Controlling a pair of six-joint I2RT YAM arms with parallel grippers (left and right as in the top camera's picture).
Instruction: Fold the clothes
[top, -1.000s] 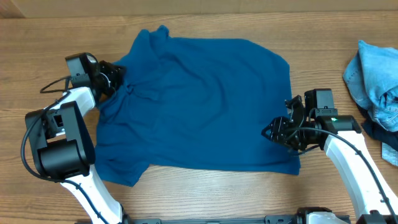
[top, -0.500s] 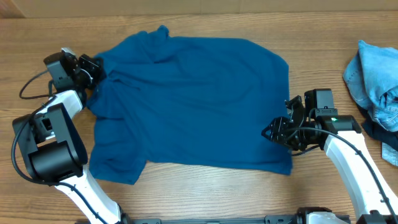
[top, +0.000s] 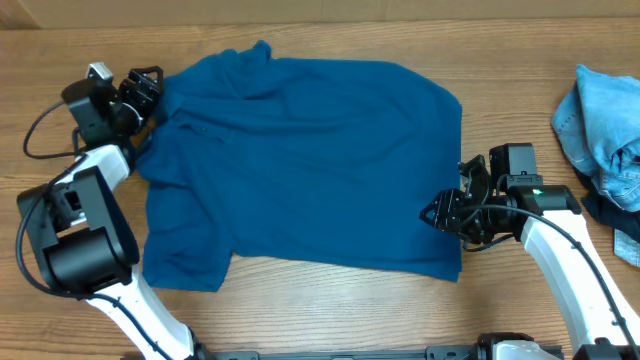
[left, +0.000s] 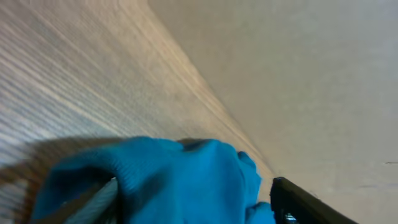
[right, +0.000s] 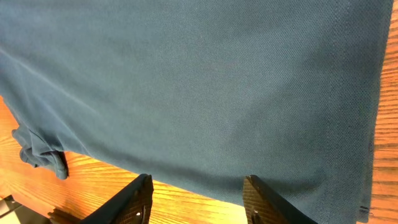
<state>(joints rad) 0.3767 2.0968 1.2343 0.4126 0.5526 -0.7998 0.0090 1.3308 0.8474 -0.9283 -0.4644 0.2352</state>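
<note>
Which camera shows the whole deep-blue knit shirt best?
Overhead: the deep-blue knit shirt lies fully in frame. Left wrist shows only a bunched corner; right wrist only a close stretch of fabric.

- Left hand (left: 189, 196): only two finger stubs are shown at the bottom edge of the left wrist view, and the rest is cut off. The view is blurred, so contact with the shirt (left: 180, 180) fold cannot be told.
- Right hand (right: 198, 186): the finger bases are cut off by the bottom edge.
- Shirt, right wrist view: cropped at the top and left side.
- Light-blue garment (top: 600, 115): cut off by the right edge of the overhead view.
- Dark cloth (top: 610, 212): partly covered by that garment, and its kind cannot be told.
- Counter (top: 330, 310): partly hidden under the shirt.
</note>
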